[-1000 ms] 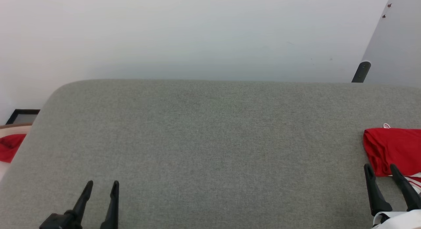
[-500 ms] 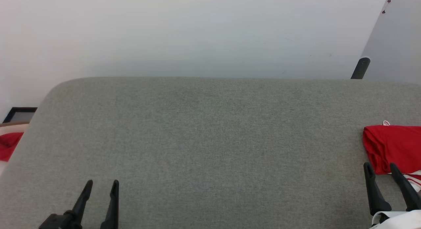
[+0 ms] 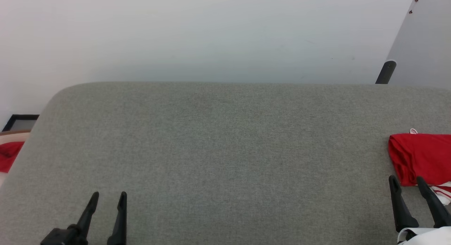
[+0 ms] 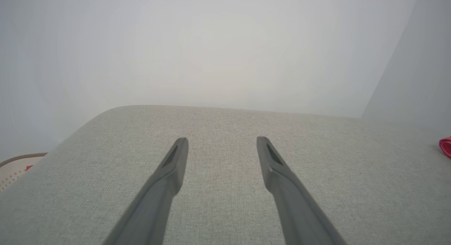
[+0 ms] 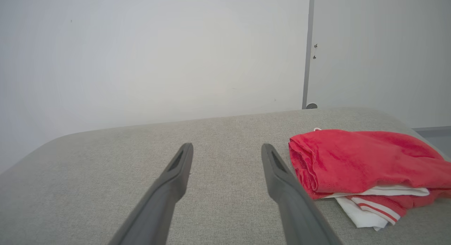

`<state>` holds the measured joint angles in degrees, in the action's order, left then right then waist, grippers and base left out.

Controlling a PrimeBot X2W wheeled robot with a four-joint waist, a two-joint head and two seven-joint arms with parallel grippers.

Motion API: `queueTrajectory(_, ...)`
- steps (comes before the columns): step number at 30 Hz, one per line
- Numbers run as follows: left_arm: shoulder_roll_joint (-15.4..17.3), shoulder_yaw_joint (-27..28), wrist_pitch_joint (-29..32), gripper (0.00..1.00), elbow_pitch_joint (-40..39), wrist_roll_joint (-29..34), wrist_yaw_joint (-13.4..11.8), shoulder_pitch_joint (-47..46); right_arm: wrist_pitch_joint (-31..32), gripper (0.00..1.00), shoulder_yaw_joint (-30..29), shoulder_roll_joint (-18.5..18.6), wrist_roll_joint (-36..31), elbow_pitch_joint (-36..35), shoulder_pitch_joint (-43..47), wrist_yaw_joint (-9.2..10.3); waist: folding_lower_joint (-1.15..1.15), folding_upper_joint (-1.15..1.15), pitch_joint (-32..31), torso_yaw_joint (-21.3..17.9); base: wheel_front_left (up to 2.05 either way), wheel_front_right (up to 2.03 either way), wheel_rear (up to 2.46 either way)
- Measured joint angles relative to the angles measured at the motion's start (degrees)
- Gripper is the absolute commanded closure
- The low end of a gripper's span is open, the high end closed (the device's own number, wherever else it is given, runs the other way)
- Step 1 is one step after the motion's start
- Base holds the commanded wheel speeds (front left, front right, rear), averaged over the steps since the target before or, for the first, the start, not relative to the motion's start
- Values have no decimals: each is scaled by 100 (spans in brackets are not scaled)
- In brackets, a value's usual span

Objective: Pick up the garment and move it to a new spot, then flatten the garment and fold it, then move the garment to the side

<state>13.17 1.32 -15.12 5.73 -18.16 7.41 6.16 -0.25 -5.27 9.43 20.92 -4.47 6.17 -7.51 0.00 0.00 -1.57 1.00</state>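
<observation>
The garment (image 3: 421, 160), red with a white part and red-white striped trim, lies folded into a bundle at the right edge of the grey upholstered surface (image 3: 225, 150). In the right wrist view the garment (image 5: 359, 167) sits just right of my right gripper (image 5: 228, 145), whose fingers are spread with nothing between them. In the head view my right gripper (image 3: 406, 178) stands at the garment's near left corner. My left gripper (image 3: 109, 194) is open over bare cloth at the lower left. The left wrist view shows the left gripper (image 4: 222, 139) empty and a sliver of the garment (image 4: 445, 146).
A pale wall (image 3: 211, 33) runs behind the surface. A dark post (image 3: 385, 72) rises at the back right. A pale basket (image 3: 8, 151) holding a plain red cloth (image 3: 8, 155) stands off the surface's left edge, and a black frame (image 3: 19, 121) sits behind it.
The head camera has shifted slightly, so the whole picture sits a little higher and further left. Both grippers stay open and still relative to the surface. The garment has not moved.
</observation>
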Motion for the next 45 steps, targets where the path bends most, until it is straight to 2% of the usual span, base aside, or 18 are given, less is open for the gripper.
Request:
queueTrajectory(3, 0, 2, 0, 0, 11, 1, 0, -1, -18, 0, 11, 1, 19, 3, -1, 0, 0, 0, 4, -12, 0, 0, 0)
queueTrajectory(4, 2, -2, 0, 100, 12, 1, 0, -1, -24, 100, 15, 1, 24, 3, -1, 0, 0, 0, 7, -16, 0, 0, 0)
queueTrajectory(11, -193, -88, 15, 100, 335, -36, -1, 147, -9, 100, 44, -136, 48, 356, 105, 0, 0, 0, 12, -22, 0, 0, 0)
queueTrajectory(29, -377, 21, 506, 100, 458, -1739, -2, -90, 137, 100, 15, -255, 1664, 705, -120, 0, 0, 0, 36, -33, 0, 0, 0)
queueTrajectory(45, -509, 120, 859, 100, 546, -2986, -2, -342, 264, 100, -7, -336, 2877, 964, -343, 0, 0, 0, 57, -43, 0, 0, 0)
